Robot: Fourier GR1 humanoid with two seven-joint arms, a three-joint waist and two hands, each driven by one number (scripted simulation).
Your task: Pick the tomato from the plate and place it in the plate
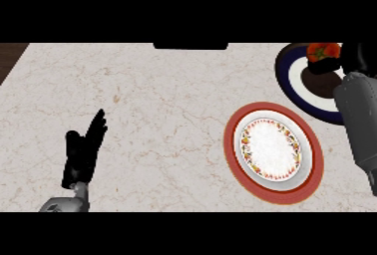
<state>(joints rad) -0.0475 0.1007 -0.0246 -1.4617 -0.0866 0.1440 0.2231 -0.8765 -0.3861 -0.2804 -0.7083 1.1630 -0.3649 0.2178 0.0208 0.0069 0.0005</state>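
The red tomato (324, 51) shows at the top right, over the far part of the blue-rimmed white plate (288, 74). My right hand (358, 57) reaches it from the right, and its black fingers (324, 66) curl round the tomato's lower side. The plate's centre is dark brown. A second plate (273, 149), red-rimmed with a flowered inner band, lies nearer to me with nothing on it. My left hand (83, 149) rests open at the lower left, fingers pointing up, far from both plates.
The marble counter (162, 109) stretches between the left hand and the plates. A flat black object (190, 46) sits at the far edge. Dark wood (10, 57) shows past the counter's top left corner. My grey right forearm (359, 124) overlaps the blue plate's right side.
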